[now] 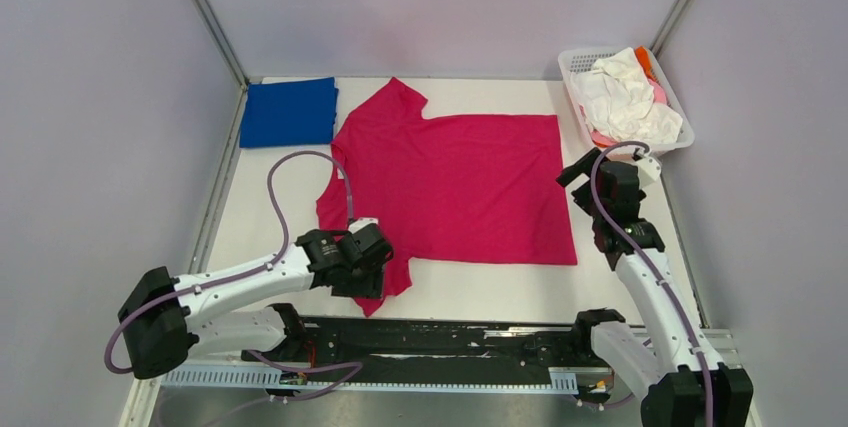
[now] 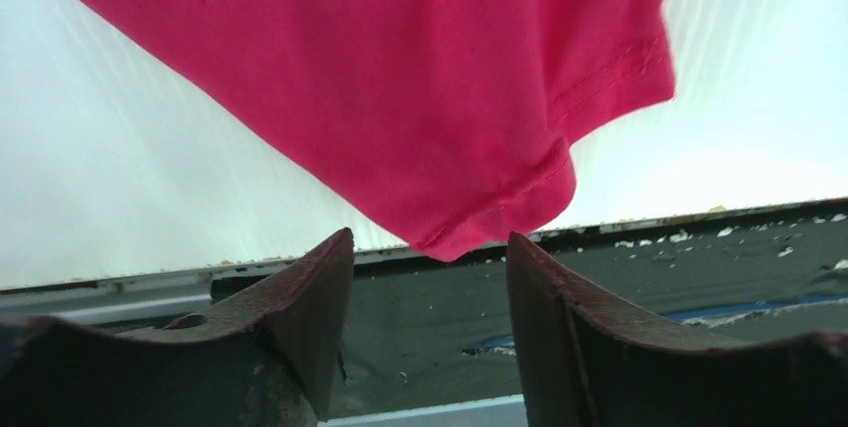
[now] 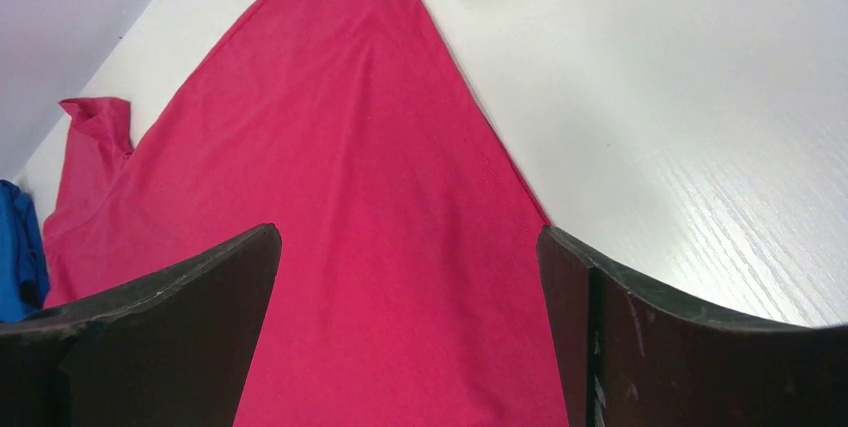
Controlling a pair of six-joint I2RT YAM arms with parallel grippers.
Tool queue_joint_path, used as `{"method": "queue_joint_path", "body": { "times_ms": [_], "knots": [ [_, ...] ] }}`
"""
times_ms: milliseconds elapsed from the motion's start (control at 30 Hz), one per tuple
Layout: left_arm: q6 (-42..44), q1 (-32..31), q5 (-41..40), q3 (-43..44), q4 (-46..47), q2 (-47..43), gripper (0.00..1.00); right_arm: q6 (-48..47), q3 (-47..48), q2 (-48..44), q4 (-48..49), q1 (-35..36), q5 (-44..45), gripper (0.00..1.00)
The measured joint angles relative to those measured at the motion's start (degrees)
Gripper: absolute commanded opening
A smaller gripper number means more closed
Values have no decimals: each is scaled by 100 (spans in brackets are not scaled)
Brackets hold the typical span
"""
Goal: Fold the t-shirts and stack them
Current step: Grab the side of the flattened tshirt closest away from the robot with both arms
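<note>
A magenta-red t-shirt (image 1: pixel 460 182) lies spread flat in the middle of the white table, neck to the left. My left gripper (image 1: pixel 368 285) is over its near sleeve. In the left wrist view the sleeve's hem corner (image 2: pixel 470 232) hangs just beyond the fingertips of the left gripper (image 2: pixel 430 237), whose jaws stand apart and do not pinch it. My right gripper (image 1: pixel 575 169) hovers at the shirt's right edge. It is open (image 3: pixel 408 232) with red cloth (image 3: pixel 350 197) below. A folded royal-blue t-shirt (image 1: pixel 290 112) lies at the back left.
A white lattice basket (image 1: pixel 575 57) at the back right holds crumpled white shirts (image 1: pixel 625 102) with pink and orange cloth under them. A black rail (image 1: pixel 450 342) runs along the table's near edge. Grey walls close in the left, back and right.
</note>
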Motion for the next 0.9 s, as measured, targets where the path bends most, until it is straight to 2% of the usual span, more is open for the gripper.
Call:
{"method": "queue_joint_path", "body": {
  "times_ms": [200, 500, 567, 667, 767, 833, 900],
  "knots": [
    [-262, -92, 352, -424, 232, 210, 57, -22, 0, 446, -4, 0, -15, 100],
    [-348, -105, 546, -505, 739, 710, 47, -44, 0, 671, -4, 0, -15, 100],
    [-358, -107, 553, -479, 743, 833, 39, -44, 0, 671, -4, 0, -9, 100],
    [-378, -107, 533, -369, 614, 1038, 22, -37, 0, 669, -9, 0, 17, 100],
    [-411, -114, 507, -201, 422, 1281, 12, 42, 0, 599, -87, 0, 103, 100],
    [-428, -131, 498, -127, 334, 1364, 0, 160, 0, 487, -243, 0, 133, 100],
    [-444, -146, 468, -116, 264, 1366, 0, 280, -4, 365, -452, 0, 133, 100]
  ]
}}
